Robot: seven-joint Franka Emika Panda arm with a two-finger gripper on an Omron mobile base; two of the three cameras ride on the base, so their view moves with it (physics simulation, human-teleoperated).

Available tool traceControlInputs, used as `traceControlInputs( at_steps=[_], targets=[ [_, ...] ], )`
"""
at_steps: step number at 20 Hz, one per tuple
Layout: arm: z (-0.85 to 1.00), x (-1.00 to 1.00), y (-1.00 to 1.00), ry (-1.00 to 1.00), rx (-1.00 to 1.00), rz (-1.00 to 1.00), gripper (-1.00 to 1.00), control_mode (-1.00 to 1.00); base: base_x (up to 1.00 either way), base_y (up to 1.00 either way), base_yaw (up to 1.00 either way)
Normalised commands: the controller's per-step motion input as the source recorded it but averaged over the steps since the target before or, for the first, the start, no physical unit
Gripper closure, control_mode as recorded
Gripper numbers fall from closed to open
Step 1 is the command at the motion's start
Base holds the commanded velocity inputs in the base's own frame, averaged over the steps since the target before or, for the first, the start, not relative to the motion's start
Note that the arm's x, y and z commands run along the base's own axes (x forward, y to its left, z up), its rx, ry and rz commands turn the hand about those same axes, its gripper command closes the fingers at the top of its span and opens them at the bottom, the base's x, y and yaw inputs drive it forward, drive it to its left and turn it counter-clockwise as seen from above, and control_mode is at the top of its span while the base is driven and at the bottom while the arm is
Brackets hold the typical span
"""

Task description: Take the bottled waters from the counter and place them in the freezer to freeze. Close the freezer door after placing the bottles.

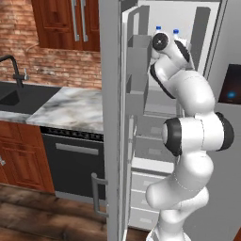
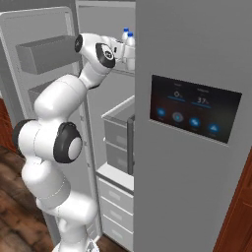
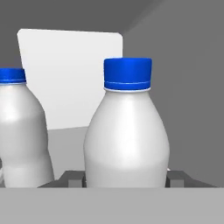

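Two bottles stand upright inside the freezer (image 2: 106, 59). The pincer (image 3: 126, 178) is closed on the near bottle (image 3: 127, 135), one finger (image 3: 72, 178) at each side of its body. The second bottle (image 3: 19, 131) stands just beside it, apart, at the left of the hand view. Behind the pincer, the freezer door (image 1: 110, 117) stands open, the counter (image 1: 66, 108) beyond it.

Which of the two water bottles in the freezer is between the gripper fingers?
The bottle in the middle of the hand view, flanked by the two finger tips of the gripper. The other bottle stands apart at that view's left edge.
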Motion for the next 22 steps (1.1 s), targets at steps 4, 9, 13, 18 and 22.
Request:
traceControlInputs(
  at_steps=[4,9,13,18,22],
  targets=[
    [-0.03,0.45,-0.16,0.01,0.00,0.00,1.00,-1.00,0.00,0.00,0.00],
    [0.00,0.19,-0.04,0.00,-0.01,0.00,1.00,-1.00,0.00,0.00,0.00],
    [-0.05,0.00,0.00,-0.03,-0.08,0.00,1.00,-1.00,0.00,0.00,0.00],
    [-0.28,0.00,0.00,-0.11,-0.04,0.00,1.00,-1.00,0.00,0.00,0.00],
    [-0.33,0.00,-0.01,-0.05,0.00,0.00,1.00,-1.00,0.00,0.00,0.00]
  ],
)
